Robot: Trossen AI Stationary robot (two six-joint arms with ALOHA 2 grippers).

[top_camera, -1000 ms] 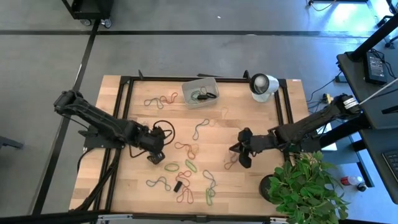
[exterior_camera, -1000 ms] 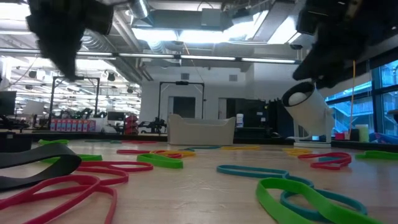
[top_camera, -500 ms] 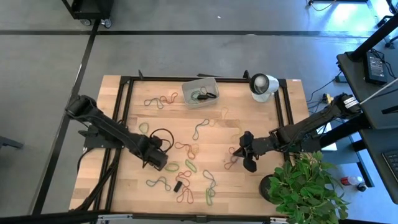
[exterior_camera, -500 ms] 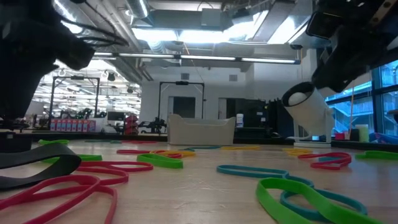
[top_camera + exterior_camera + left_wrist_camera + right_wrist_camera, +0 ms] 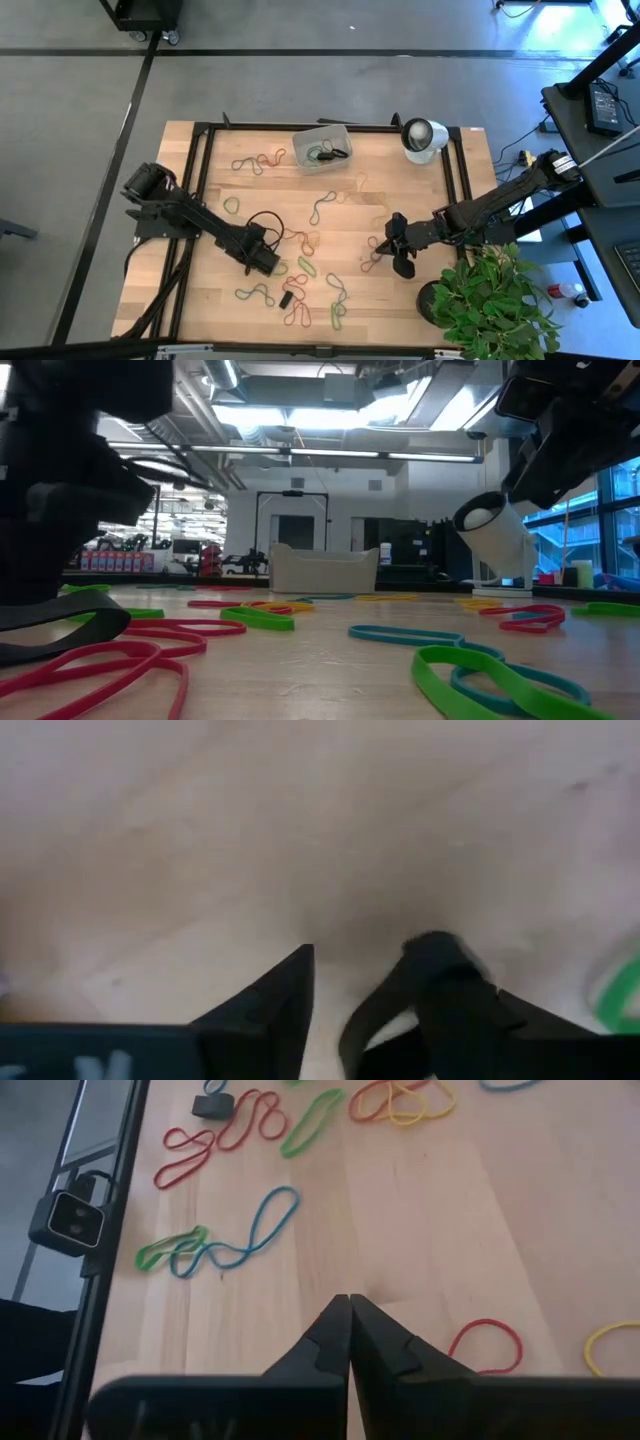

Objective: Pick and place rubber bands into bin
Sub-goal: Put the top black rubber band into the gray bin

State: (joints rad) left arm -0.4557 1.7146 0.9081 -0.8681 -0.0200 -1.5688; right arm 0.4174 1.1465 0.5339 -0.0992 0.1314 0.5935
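Many rubber bands [image 5: 307, 266] in green, red, orange and blue lie scattered flat on the wooden table, mostly across its near half. The translucent bin [image 5: 322, 147] stands at the far middle with a few bands inside. My left gripper [image 5: 266, 261] is partly open and closing just above the wood [image 5: 365, 955], a green band [image 5: 625, 990] beside it. My right gripper [image 5: 401, 263] is shut [image 5: 348, 1298] with nothing in it, above the table right of centre, near a red band [image 5: 485, 1345].
A white round lamp [image 5: 423, 136] stands at the far right corner. A black frame [image 5: 200, 150] runs along the table's left, far and right edges. A small black block [image 5: 286, 298] lies among the near bands. A potted plant [image 5: 490, 300] sits off the near right corner.
My left gripper has gone down and a little toward the table's near and right edges, ending low over the wood beside the green band. My right gripper has drifted slightly toward the near edge and has stayed shut.
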